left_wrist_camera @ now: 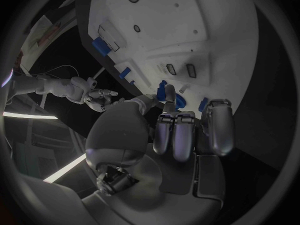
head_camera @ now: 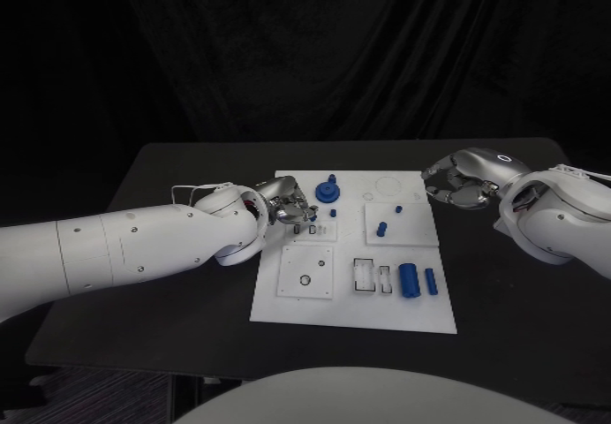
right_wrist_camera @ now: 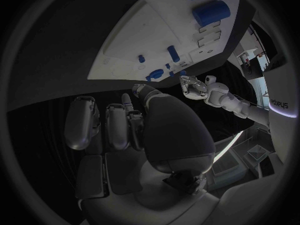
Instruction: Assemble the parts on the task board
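The white task board lies mid-table. A round blue part with a knob stands near its far edge, with small blue pegs in front of it. A thick blue cylinder and a slimmer one lie near the right edge. My left hand hovers over the board's far left corner with its fingers bent down, just beside the round part, and a small blue peg shows between them. My right hand hangs off the board's far right corner, loosely curled and holding nothing.
Two dark slots lie just below my left fingertips. A ring hole and two upright black-rimmed slots sit nearer the front. Bare black table surrounds the board.
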